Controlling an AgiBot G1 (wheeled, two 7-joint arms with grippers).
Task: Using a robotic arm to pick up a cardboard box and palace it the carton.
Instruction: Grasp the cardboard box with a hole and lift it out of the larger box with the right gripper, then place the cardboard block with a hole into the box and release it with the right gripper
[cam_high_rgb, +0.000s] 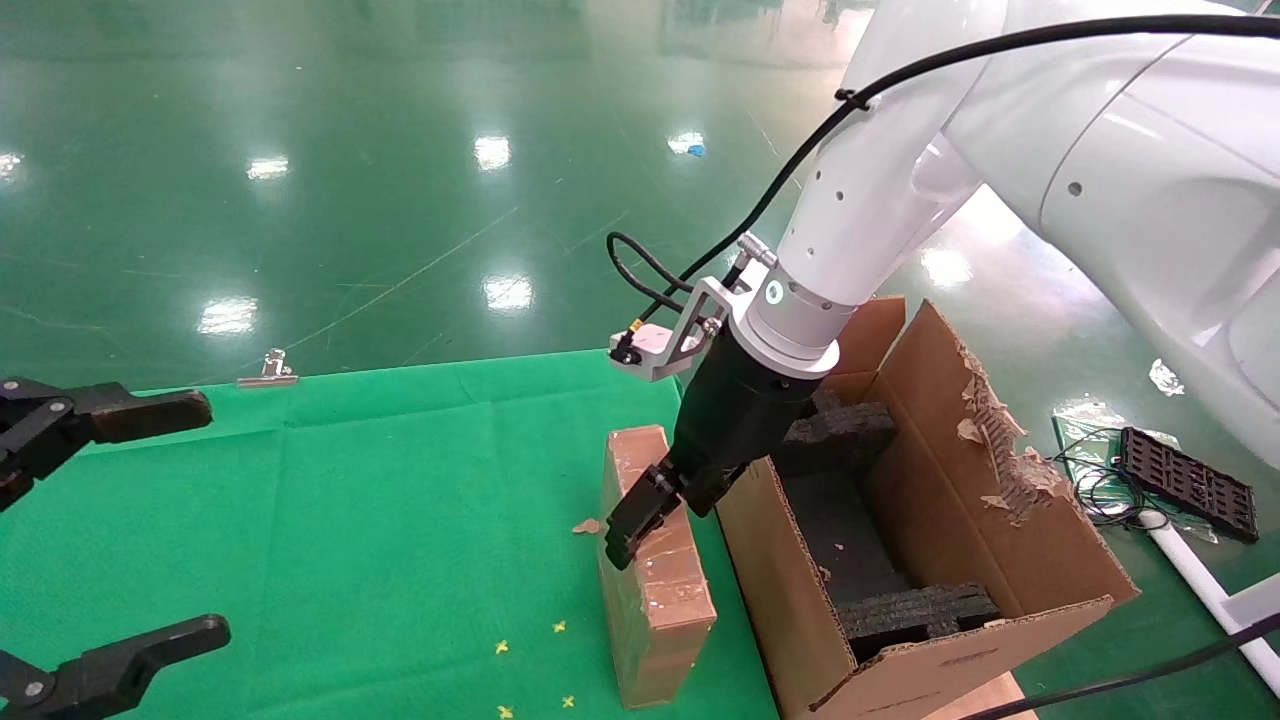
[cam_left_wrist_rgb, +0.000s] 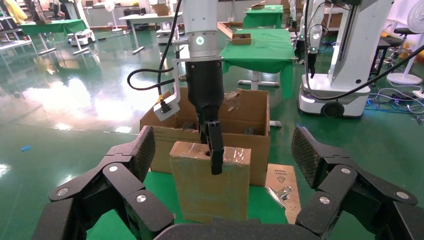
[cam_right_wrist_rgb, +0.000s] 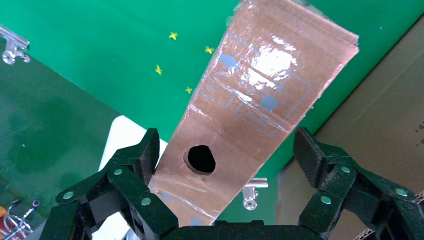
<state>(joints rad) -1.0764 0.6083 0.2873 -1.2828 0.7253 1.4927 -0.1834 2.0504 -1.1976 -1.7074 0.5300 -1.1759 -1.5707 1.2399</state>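
The cardboard box (cam_high_rgb: 660, 590) stands upright on its narrow edge on the green cloth, just left of the carton (cam_high_rgb: 790, 600). Its taped top face has a round hole (cam_right_wrist_rgb: 201, 159). My right gripper (cam_high_rgb: 665, 505), on the white robotic arm (cam_high_rgb: 860, 230), is open and straddles the box's top end (cam_right_wrist_rgb: 227, 145). One finger (cam_right_wrist_rgb: 142, 160) touches the box's edge and the other (cam_right_wrist_rgb: 312, 155) stands apart from it. The carton is open, with black foam blocks (cam_high_rgb: 850, 510) inside. My left gripper (cam_high_rgb: 215, 520) is open and empty at the left edge, facing the box (cam_left_wrist_rgb: 210, 190).
A metal binder clip (cam_high_rgb: 268, 370) holds the cloth at the table's far edge; another clip (cam_left_wrist_rgb: 277, 192) lies by a flat cardboard sheet (cam_left_wrist_rgb: 282, 180). The carton's right flap (cam_high_rgb: 1000, 450) is torn. A black tray (cam_high_rgb: 1190, 480) and cables lie on the floor to the right.
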